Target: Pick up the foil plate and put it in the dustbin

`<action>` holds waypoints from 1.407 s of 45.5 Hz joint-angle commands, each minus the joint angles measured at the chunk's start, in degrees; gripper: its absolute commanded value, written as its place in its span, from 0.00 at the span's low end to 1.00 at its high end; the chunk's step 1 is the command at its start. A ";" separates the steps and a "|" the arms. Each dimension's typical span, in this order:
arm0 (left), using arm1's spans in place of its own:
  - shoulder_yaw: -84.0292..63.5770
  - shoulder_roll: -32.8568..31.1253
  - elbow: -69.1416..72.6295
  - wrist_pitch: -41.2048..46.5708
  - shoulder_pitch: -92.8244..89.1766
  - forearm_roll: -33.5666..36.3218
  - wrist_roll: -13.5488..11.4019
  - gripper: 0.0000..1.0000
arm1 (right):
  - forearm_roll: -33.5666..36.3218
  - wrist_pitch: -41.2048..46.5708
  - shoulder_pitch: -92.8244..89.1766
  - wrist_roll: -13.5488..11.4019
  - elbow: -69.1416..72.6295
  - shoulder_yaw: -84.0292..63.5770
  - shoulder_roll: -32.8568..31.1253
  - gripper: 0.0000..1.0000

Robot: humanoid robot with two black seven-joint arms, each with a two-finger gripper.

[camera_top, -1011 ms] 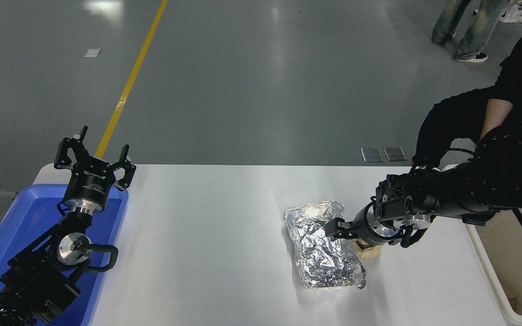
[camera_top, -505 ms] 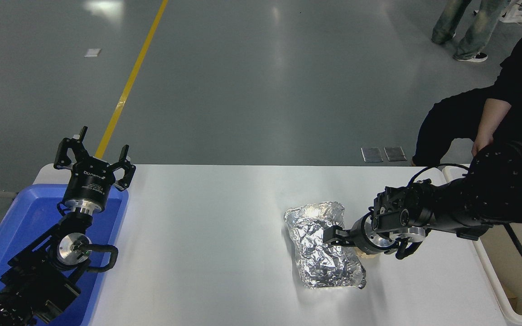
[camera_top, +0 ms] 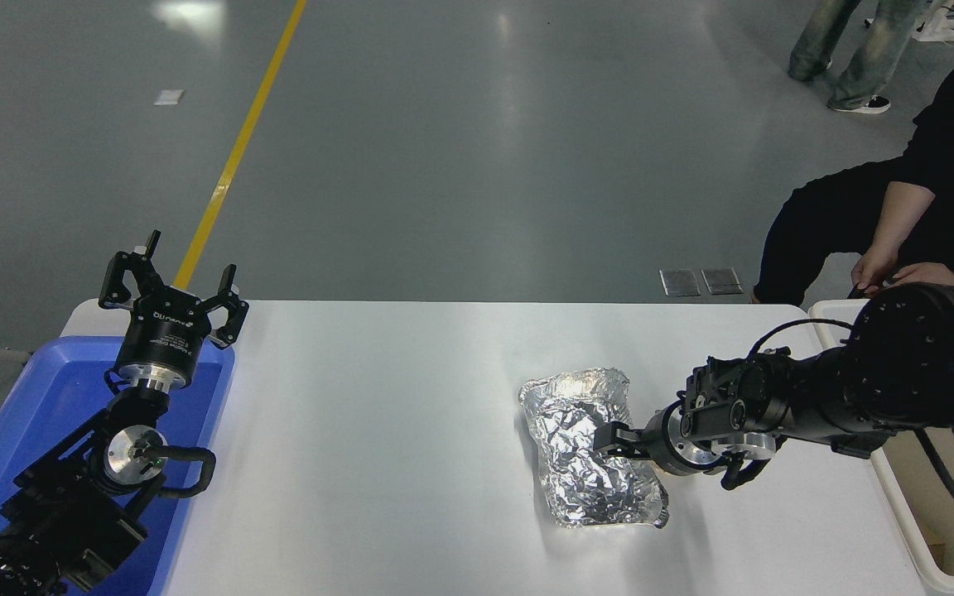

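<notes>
The foil plate [camera_top: 585, 463], a wrinkled silver tray, lies on the white table [camera_top: 378, 463] right of centre. My right gripper [camera_top: 614, 436] reaches in from the right and sits low at the plate's right rim, touching or just over it. Its jaws stand open. The dustbin [camera_top: 896, 507], a cream-white tub, stands off the table's right edge, partly hidden by my right arm. My left gripper [camera_top: 175, 277] is parked open and empty at the lower left.
A blue tray [camera_top: 21, 430] sits at the table's left edge under my left arm. A person in black sits at the far right, with a hand [camera_top: 873, 269] near the dustbin's far corner. Another person's legs [camera_top: 845, 50] show at the top.
My right gripper has moved lower and nearer to the foil plate's right rim. It now covers the small tan wad that showed beside the plate. Both the person's hands now show.
</notes>
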 commanded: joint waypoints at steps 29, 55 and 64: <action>0.00 0.00 0.02 0.00 0.00 0.00 0.04 0.98 | -4.30 -5.75 -4.80 0.00 -3.71 -1.21 0.00 0.55; 0.00 0.00 -0.07 0.00 0.00 0.00 0.04 0.98 | -5.97 -5.13 -2.26 0.44 -2.21 -0.94 0.00 0.00; 0.00 0.00 0.02 0.00 0.00 0.00 0.04 0.98 | -5.97 -5.04 2.31 0.53 0.51 -0.68 0.00 0.00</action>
